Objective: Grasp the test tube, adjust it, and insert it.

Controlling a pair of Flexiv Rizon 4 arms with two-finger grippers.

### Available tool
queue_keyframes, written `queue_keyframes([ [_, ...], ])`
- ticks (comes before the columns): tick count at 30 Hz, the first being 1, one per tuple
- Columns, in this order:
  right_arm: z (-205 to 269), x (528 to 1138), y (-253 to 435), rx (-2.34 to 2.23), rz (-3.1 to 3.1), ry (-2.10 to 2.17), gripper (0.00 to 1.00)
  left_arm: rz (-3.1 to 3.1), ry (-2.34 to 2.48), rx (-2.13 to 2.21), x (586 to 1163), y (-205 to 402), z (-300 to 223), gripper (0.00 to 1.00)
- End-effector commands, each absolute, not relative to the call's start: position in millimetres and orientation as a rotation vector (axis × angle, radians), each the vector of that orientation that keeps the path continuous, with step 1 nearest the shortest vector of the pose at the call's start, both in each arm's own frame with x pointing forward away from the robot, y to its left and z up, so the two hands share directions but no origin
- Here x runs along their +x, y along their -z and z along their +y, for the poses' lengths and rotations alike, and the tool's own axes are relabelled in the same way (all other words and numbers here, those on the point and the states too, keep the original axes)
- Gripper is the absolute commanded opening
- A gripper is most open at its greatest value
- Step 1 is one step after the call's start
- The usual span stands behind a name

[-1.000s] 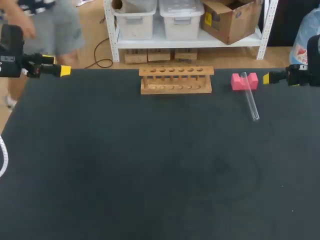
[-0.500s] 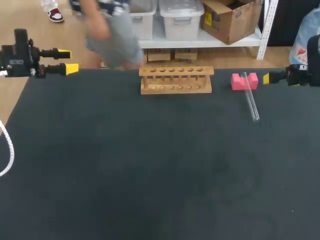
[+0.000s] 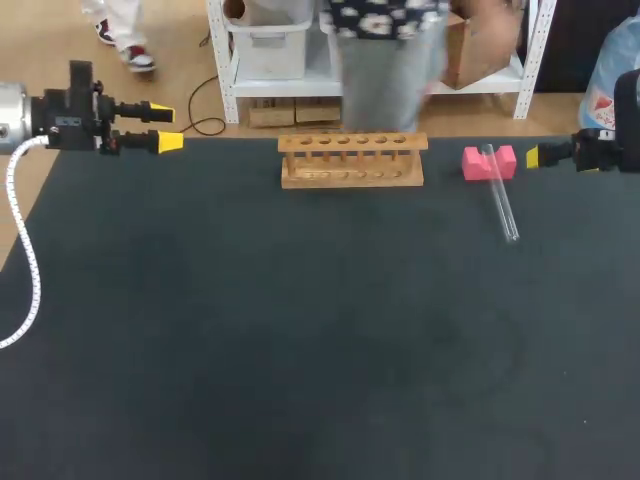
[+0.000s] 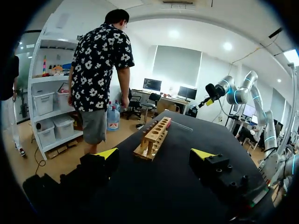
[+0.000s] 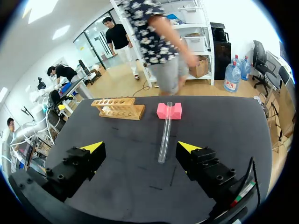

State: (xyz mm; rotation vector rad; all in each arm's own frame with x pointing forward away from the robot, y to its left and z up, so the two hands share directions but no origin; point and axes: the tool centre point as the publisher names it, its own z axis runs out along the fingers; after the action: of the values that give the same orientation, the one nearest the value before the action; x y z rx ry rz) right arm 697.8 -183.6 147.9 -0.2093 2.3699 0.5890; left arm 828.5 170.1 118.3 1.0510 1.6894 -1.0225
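Nothing is done yet: the test tube (image 3: pixel 500 200) lies on the desk (image 3: pixel 300 330), its far end propped on the pink block (image 3: pixel 476 164), beside the empty wooden rack (image 3: pixel 351 160). Left gripper (image 3: pixel 167 128) and right gripper (image 5: pixel 140 147) both stand open, holding nothing; grasping, adjusting and inserting are all left to do

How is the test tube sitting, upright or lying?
Lying: test tube leans on the pink block, other end on the table.
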Motion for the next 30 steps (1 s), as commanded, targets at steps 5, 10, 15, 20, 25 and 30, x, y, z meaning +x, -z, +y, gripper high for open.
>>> queue_keyframes([
  [5,-183.4,697.0,-148.6,-0.208,2.371,-0.585,1.00,1.662,1.110,1.129,840.4,-112.0,163.6,1.00],
  [10,-183.4,697.0,-148.6,-0.208,2.371,-0.585,1.00,1.661,1.104,1.124,839.5,-111.5,162.9,1.00],
  [15,-183.4,697.0,-148.6,-0.208,2.371,-0.585,1.00,1.661,1.104,1.124,839.5,-111.5,162.9,1.00],
  [20,-183.4,697.0,-148.6,-0.208,2.371,-0.585,1.00,1.661,1.104,1.124,839.5,-111.5,162.9,1.00],
  [25,-183.4,697.0,-148.6,-0.208,2.371,-0.585,1.00,1.661,1.104,1.124,839.5,-111.5,162.9,1.00],
  [30,-183.4,697.0,-148.6,-0.208,2.371,-0.585,1.00,1.661,1.104,1.124,839.5,-111.5,162.9,1.00],
])
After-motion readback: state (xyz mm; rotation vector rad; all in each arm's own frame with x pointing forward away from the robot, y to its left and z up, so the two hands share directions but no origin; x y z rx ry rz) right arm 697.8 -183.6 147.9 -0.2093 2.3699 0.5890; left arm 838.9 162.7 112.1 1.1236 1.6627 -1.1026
